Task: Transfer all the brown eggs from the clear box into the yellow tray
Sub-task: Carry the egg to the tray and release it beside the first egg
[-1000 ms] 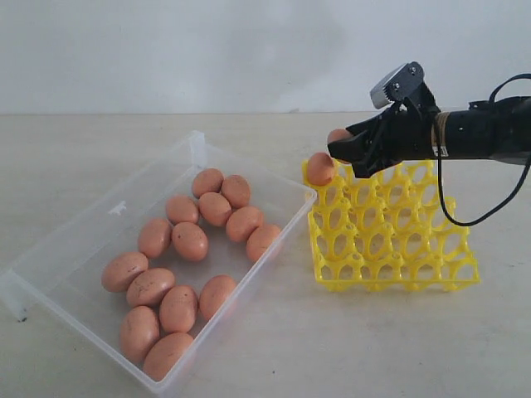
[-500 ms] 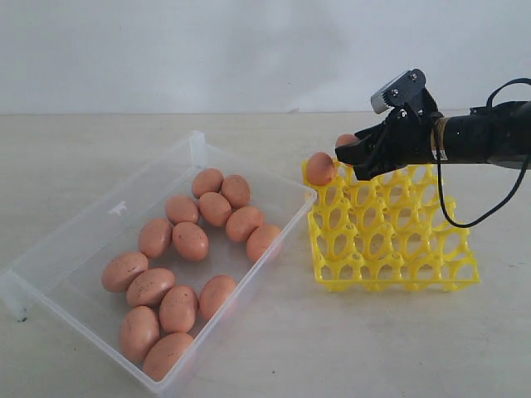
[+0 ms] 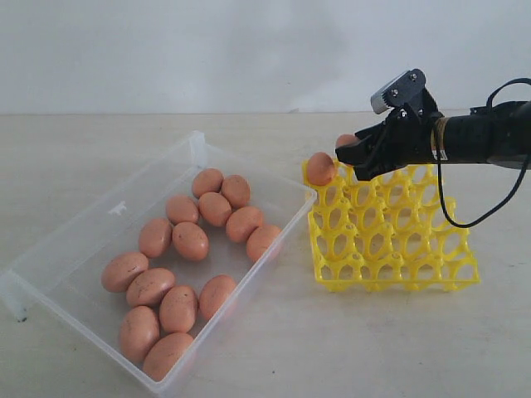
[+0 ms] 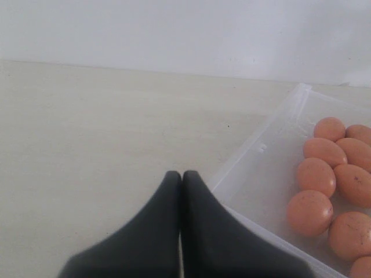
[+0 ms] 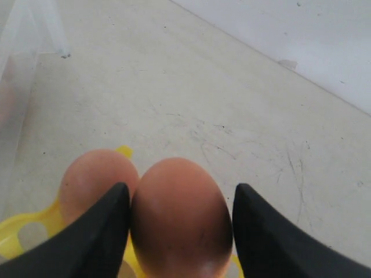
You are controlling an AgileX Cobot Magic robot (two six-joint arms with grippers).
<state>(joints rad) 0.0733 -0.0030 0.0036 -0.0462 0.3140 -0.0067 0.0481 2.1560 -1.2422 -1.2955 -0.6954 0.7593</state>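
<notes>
Several brown eggs (image 3: 190, 240) lie in the clear box (image 3: 91, 224) on the left. The yellow tray (image 3: 390, 240) stands to its right with one egg (image 3: 320, 168) in its far left corner cup. A second egg (image 3: 345, 141) is held above the cup beside it, mostly hidden by my right gripper (image 3: 353, 157). In the right wrist view this egg (image 5: 181, 217) stands between the fingers of my right gripper (image 5: 182, 188). Both fingers touch the egg, so the gripper is closed on it. The corner egg (image 5: 95, 179) is next to it. My left gripper (image 4: 181, 176) is shut and empty beside the box's wall (image 4: 255, 156).
The other cups of the tray (image 3: 398, 257) hold nothing. A pale tabletop (image 3: 290, 348) runs back to a white wall. The right arm's black cable (image 3: 489, 207) hangs over the tray's far right side. The left arm does not show in the exterior view.
The right gripper drew back a little to the right from a second ago, and has held still for the last half second. The eggs in the box have not moved.
</notes>
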